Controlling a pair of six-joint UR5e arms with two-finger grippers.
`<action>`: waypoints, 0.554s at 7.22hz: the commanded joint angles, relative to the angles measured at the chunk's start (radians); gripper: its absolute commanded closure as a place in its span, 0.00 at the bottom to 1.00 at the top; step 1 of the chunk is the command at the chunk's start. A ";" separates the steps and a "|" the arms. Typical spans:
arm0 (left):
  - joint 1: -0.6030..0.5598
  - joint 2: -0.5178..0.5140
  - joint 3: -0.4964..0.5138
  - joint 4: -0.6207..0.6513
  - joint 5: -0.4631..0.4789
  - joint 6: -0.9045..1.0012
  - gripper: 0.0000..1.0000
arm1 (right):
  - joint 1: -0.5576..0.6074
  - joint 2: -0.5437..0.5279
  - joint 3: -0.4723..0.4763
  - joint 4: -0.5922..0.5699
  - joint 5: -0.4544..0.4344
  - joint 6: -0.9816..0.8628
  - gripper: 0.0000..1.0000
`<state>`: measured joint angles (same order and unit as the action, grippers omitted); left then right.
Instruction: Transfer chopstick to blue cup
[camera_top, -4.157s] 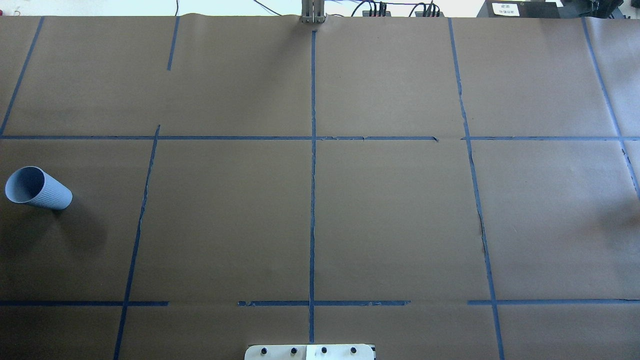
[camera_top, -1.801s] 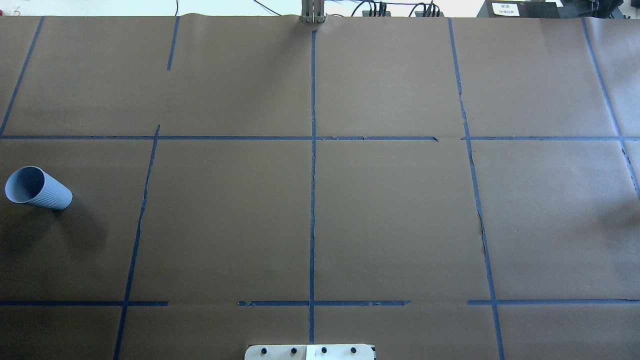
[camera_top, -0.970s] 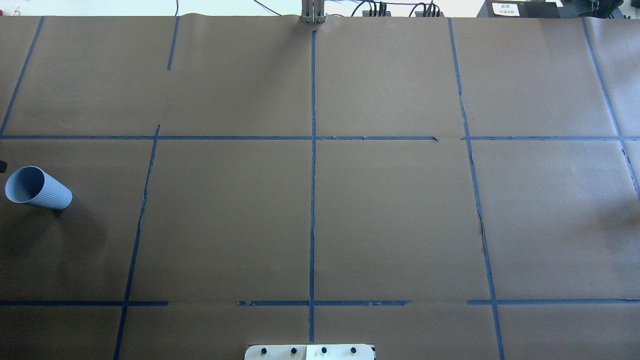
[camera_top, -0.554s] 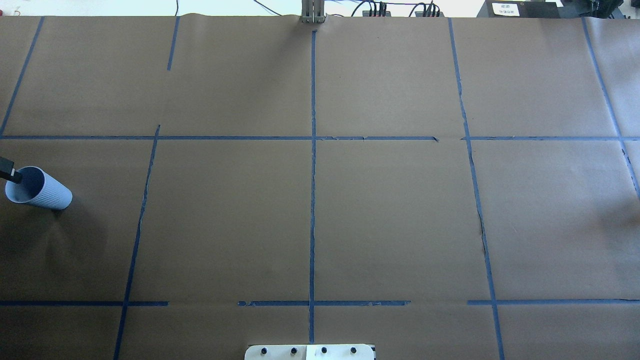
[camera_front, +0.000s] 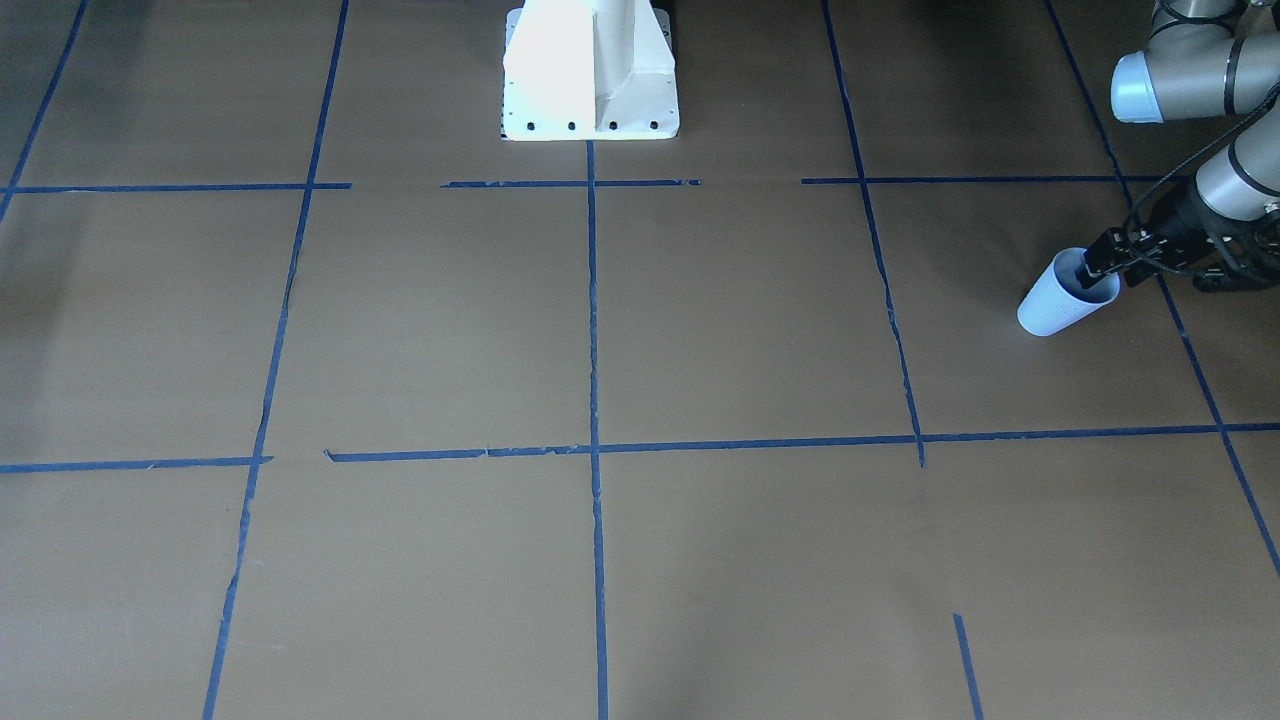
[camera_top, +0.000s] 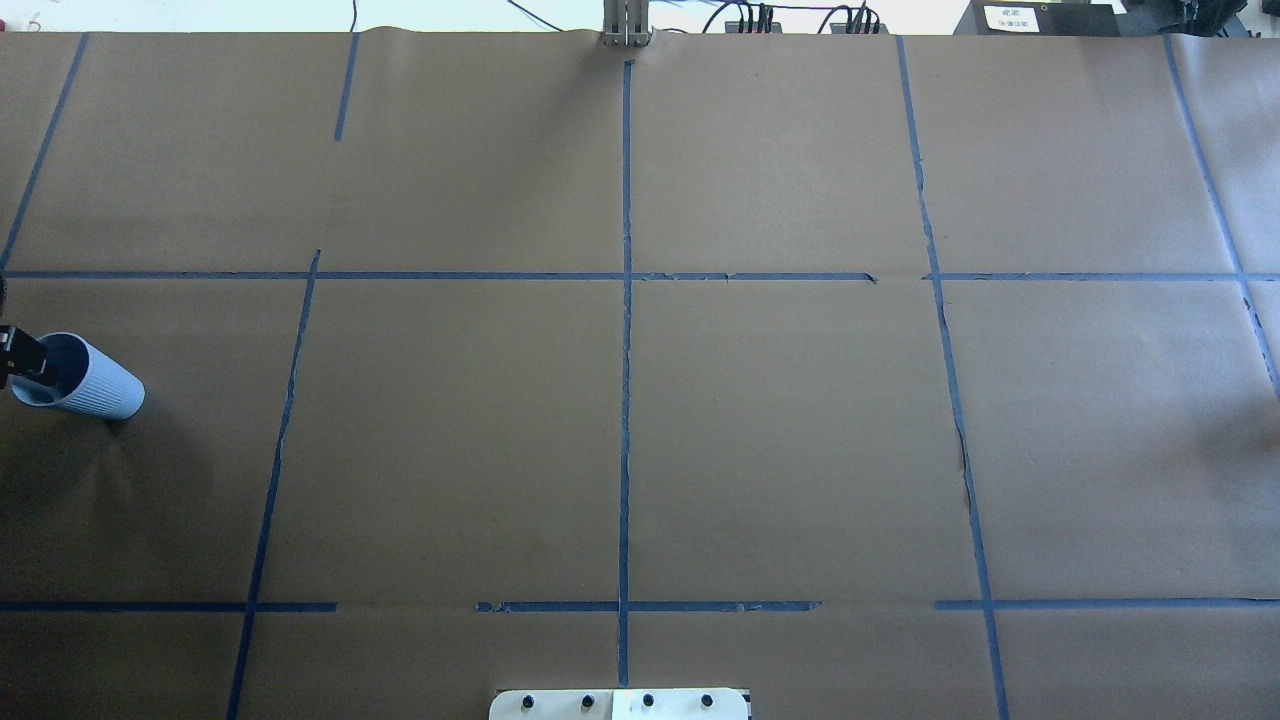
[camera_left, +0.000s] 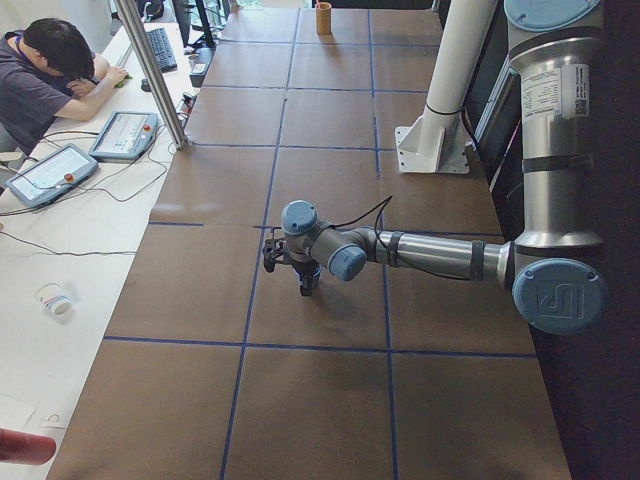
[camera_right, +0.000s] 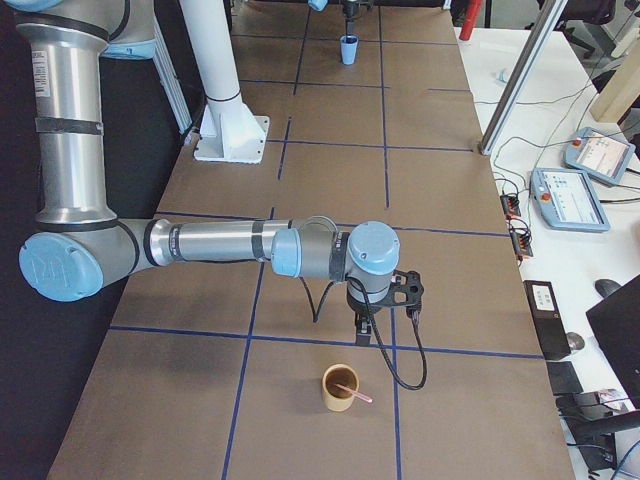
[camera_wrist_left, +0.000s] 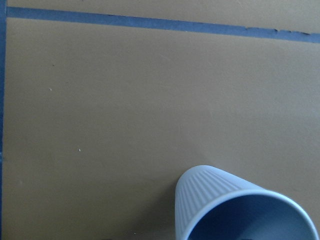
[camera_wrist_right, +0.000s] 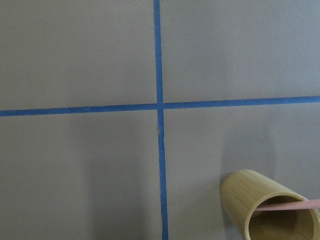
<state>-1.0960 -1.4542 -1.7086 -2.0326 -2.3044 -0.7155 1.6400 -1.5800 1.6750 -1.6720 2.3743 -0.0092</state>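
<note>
Exterior front-facing view: the pale-blue ribbed cup (camera_front: 1052, 308) stands near the frame's right edge on the brown tabletop (camera_front: 700, 330). The left pincer (camera_front: 1105, 266) is at its rim; the fingers are still apart. Wide taped paper stretches leftward. In the exterior right view, the salmon-pink chopstick (camera_right: 353, 392) leans in a tan bamboo cup (camera_right: 336, 402) at lower centre. The right pincer (camera_right: 362, 325) is just above it in frame, its state unclear.

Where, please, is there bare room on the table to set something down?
The whole middle, ahead of the robot base, is bare. Crowded only at the ends: left gripper at the blue cup, right gripper by the bamboo cup holding the chopstick.
</note>
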 joint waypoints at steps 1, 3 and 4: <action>0.001 -0.003 -0.002 0.000 0.000 -0.002 0.92 | 0.000 0.003 -0.001 -0.002 -0.001 0.000 0.00; -0.007 0.001 -0.025 0.003 -0.013 -0.004 1.00 | 0.001 0.006 -0.001 -0.002 -0.003 0.000 0.00; -0.012 0.002 -0.051 0.027 -0.050 -0.002 1.00 | 0.000 0.008 0.000 -0.002 0.003 0.000 0.00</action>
<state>-1.1015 -1.4538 -1.7346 -2.0244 -2.3233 -0.7188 1.6408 -1.5746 1.6739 -1.6731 2.3734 -0.0092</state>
